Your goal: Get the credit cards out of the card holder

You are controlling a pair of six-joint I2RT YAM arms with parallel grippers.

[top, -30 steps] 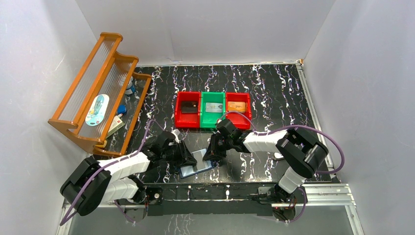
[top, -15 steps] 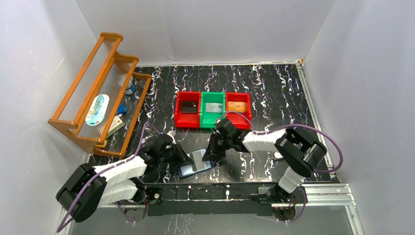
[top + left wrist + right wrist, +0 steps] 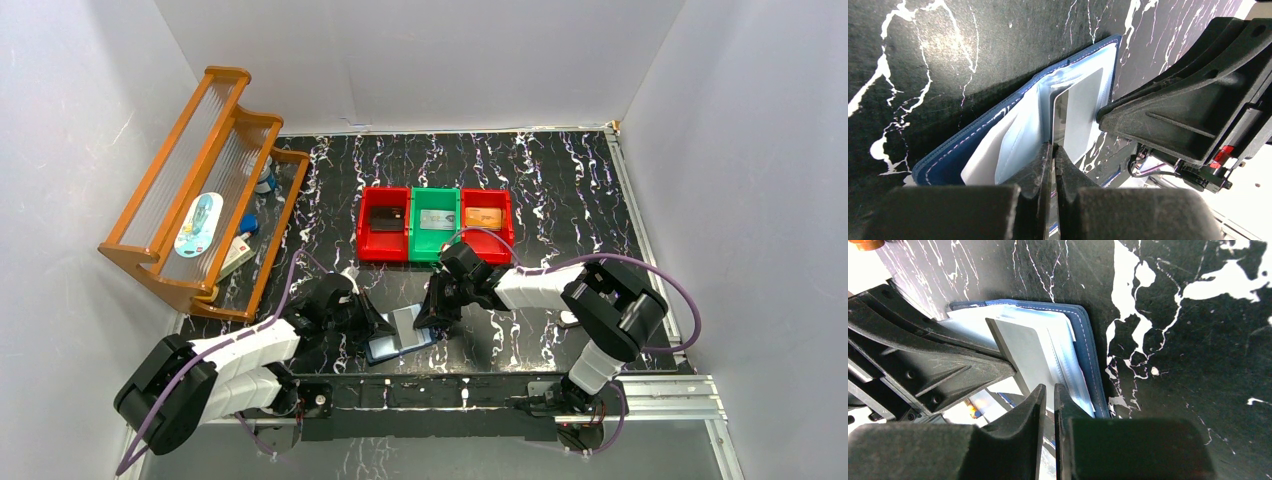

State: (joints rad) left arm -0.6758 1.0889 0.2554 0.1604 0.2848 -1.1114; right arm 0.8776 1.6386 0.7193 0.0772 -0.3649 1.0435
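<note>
While left gripper [image 3: 1053, 148] is clamping the card [image 3: 1078, 115], pulling straight wristward is looking safest.
Right gripper [image 3: 1049, 391], grip unclear, is bracing holder [image 3: 1085, 340] opposite.

No words or numbers can be read anywhere. Small marks are seen on the cards [image 3: 386, 219] in the bins [image 3: 372, 247], well beyond the right gripper [image 3: 427, 323], and on the packet [image 3: 198, 224] on the rack [image 3: 152, 268], far to the left of the left gripper [image 3: 386, 324], but they are too small and blurred to be made out.
</note>
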